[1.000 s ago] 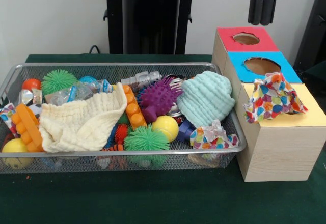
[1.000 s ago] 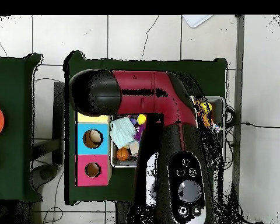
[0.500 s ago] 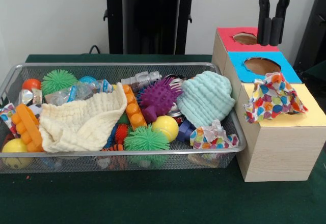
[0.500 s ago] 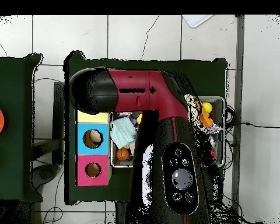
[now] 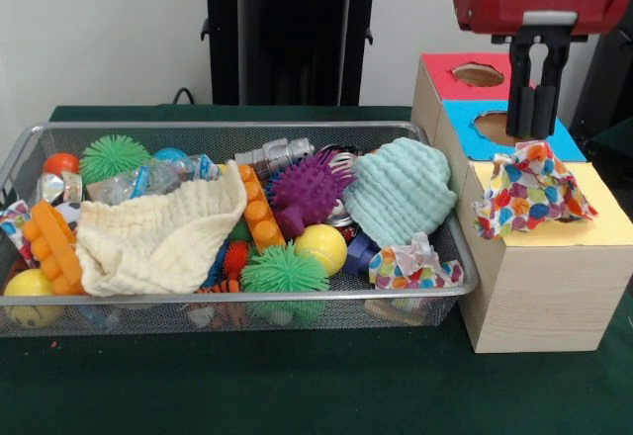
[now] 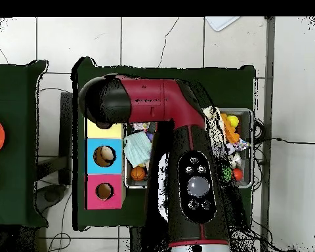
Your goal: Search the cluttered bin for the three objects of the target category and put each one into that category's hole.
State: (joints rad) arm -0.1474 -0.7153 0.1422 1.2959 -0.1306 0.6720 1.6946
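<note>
Jaws closed — above patterned cloth [image 5: 529,190]

bin [image 5: 297,297]: wire mesh metal | box [image 5: 539,297]: matt wood | towel [image 5: 158,242]: waffle cloth

Two patterned cloths [image 5: 531,190] [image 5: 414,265], two plain cloths [image 5: 158,239] [image 5: 401,190], three box holes [image 5: 478,74] [image 5: 504,126] [image 6: 104,191].

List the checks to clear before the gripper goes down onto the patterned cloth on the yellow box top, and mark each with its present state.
1. Gripper above the box: ok, it hangs over the blue section.
2. Gripper over the patterned cloth: not ok, it sits behind the cloth.
3. Fingers empty: ok, nothing hangs from them.
4. Fingers spread for a grasp: not ok, they look pressed together.
5. Cloth already in the yellow hole: cannot tell, the cloth hides it.
6. Second patterned cloth reachable in the bin: ok, lying on top.
</note>
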